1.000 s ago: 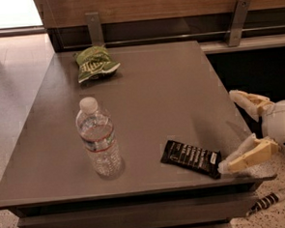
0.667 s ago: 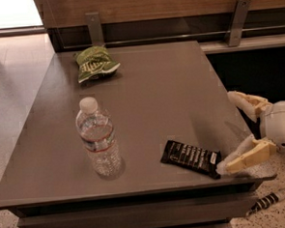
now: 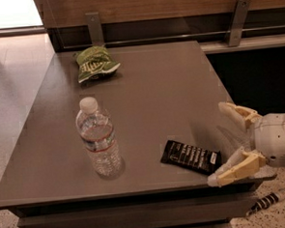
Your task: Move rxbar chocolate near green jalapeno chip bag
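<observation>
We see the gripper [image 3: 217, 144] at the right edge of the table [image 3: 155, 91], near the front corner, with its two cream-coloured fingers [image 3: 240, 168] spread wide apart and nothing clamped between them. One finger reaches out over the tabletop farther back, and the other lies low along the front edge. The white rounded body of the wrist sits just off the table behind them. The snack bar [image 3: 191, 156], black with white lettering, lies flat on the table just to the left of the gripper. Its white-patched end points toward the gap between the fingers. The tip of the nearer finger comes very close to that end, but we cannot tell whether it touches the wrapper. Farther left of the gripper, past the bar, a clear water bottle [image 3: 99, 138] with a white cap stands upright near the front of the table. The green chip bag [image 3: 96, 64] lies crumpled at the far left corner, well apart from the gripper and from the bar, close to the wooden back panel [image 3: 165, 3] and one of its metal brackets [image 3: 94, 28].
</observation>
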You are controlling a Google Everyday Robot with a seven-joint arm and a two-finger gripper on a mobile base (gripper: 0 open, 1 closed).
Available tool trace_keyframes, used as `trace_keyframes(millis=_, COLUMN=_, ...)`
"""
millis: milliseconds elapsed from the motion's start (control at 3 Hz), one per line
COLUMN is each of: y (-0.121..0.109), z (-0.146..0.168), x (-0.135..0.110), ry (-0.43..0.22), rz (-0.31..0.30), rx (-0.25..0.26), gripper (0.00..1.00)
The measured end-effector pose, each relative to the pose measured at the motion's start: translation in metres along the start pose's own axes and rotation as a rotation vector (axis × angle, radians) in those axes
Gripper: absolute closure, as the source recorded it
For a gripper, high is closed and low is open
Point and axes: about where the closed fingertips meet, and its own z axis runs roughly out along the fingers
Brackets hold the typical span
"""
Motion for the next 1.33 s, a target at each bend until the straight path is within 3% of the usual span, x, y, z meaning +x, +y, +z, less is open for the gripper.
trace_keyframes(millis=1000, y=0.014, z=0.030, x=0.032, ry=0.003, rz=0.043, rx=-0.039, gripper=0.00)
trace_keyframes(millis=1333, y=0.014, z=0.037, x=0.041, ry=-0.007, rz=0.055, rx=-0.046, gripper=0.05)
